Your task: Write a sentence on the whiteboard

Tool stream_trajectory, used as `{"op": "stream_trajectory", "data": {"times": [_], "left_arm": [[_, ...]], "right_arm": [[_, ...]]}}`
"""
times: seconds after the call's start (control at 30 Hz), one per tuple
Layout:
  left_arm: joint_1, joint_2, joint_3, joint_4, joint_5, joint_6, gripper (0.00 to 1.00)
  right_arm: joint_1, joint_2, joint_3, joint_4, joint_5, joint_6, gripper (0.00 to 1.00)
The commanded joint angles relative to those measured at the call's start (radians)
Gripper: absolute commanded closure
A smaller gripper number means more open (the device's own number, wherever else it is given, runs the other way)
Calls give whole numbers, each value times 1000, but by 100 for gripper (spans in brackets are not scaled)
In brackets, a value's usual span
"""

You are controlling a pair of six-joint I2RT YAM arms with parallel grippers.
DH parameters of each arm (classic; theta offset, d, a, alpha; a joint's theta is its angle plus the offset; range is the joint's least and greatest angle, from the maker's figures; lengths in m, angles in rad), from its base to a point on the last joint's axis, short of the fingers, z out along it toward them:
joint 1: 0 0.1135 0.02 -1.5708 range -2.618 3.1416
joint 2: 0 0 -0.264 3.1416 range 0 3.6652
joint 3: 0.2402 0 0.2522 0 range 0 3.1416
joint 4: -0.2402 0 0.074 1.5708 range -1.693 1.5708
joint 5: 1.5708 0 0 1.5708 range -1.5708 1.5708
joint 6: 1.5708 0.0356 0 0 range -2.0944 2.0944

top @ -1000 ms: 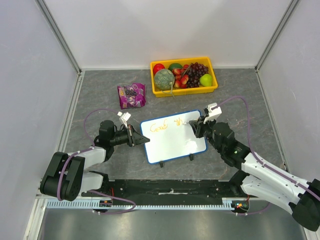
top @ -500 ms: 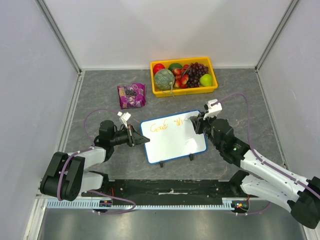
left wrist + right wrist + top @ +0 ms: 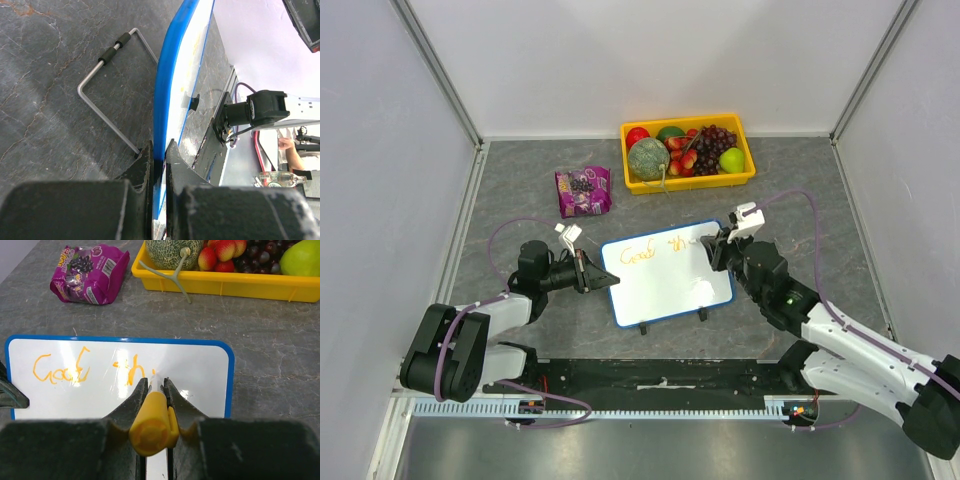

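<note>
Right wrist showed my right gripper [image 3: 154, 385] clamped on the orange marker [image 3: 152, 425], tip seemingly touching the whiteboard [image 3: 200, 365], the sentence [image 3: 60, 369] unfinished at "th". My left gripper [image 3: 159, 150] pinched the whiteboard's rim. The next letters needed steady strokes.

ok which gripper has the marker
The right gripper, shut on the orange marker; the left gripper only clamps the blue edge of the whiteboard.

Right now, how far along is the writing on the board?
Done: "Good" is on the whiteboard in orange. In hand: the right gripper, shut on the marker, is at the second word, only "th" so far; the left gripper clamps the board's edge. Left: the rest of that word and anything after; the board's lower half is blank.
</note>
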Motion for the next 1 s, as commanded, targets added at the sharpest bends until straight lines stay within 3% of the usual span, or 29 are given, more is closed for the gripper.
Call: {"op": "stream_trajectory", "data": {"times": [0.0,0.27,0.57,0.97], "left_arm": [[9,26,1,-79,-166,48,98],[9,24,1,-79,-168,48,98],[10,27,1,-81,-170,48,98],[10,24,1,-81,-166,48,98]], "right_arm": [[-4,-33,-40,-31,-6,3,100],[-4,-55,-80,-36,-27,22,100],[-4,-56,44,-5,-17,19,100],[-4,64,80,35,34,-17,100]]}}
